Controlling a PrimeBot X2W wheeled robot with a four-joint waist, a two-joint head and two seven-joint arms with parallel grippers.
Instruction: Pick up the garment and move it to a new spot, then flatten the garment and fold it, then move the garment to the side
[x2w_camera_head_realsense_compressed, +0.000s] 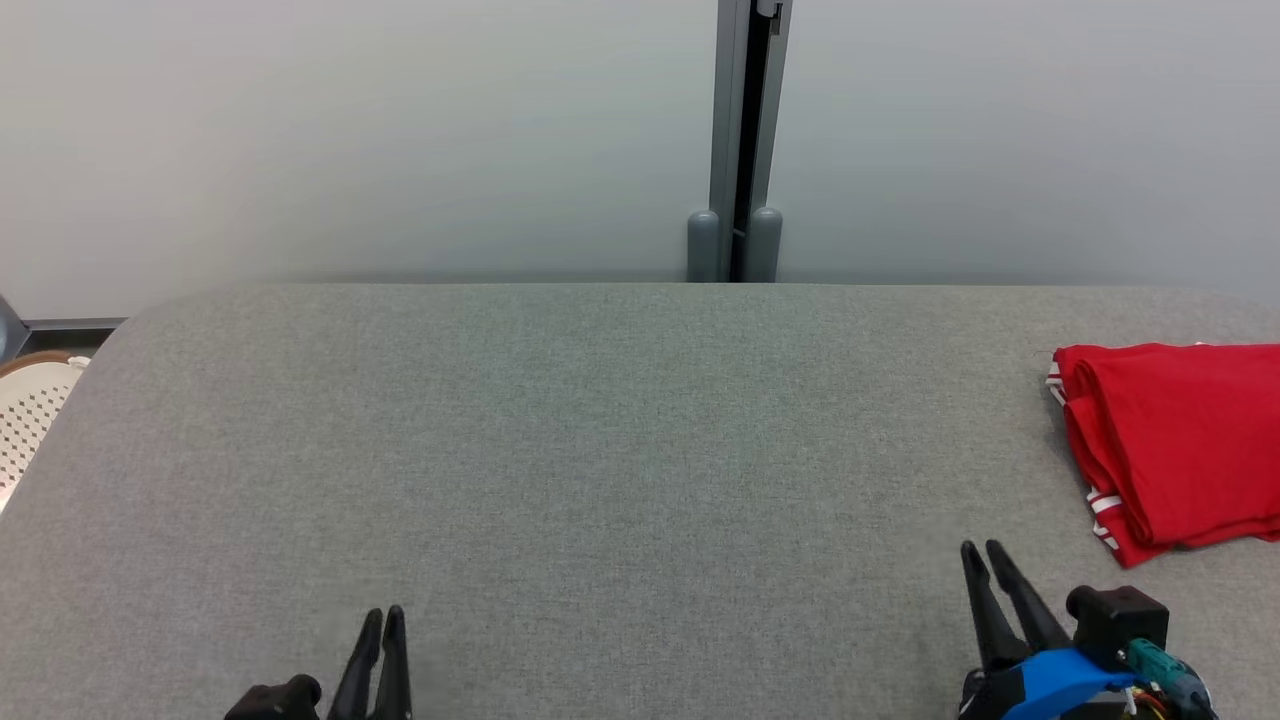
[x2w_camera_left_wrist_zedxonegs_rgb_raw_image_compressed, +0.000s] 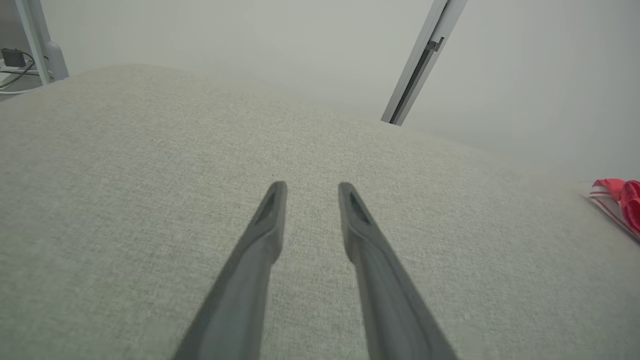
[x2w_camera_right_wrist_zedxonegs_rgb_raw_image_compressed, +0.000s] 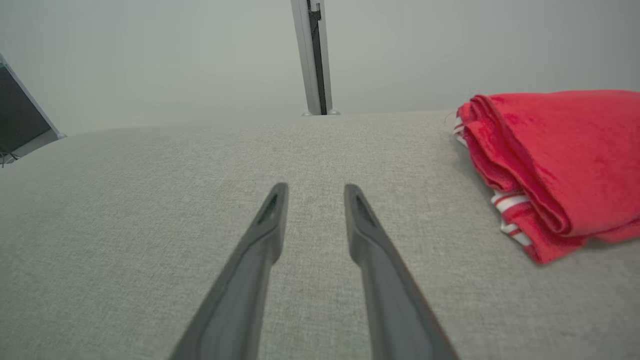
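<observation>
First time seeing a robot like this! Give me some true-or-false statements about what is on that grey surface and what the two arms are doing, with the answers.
1. The folded red garment with white stripes lies at the right side of the grey fabric-covered surface. True.
2. The right arm's fingers are gripping the garment. False: they stand apart with nothing between them, short of the cloth.
3. The left arm's fingers are over bare grey fabric, far from the garment. True.
4. The garment is spread out flat in one layer. False: it is folded into several layers.
</observation>
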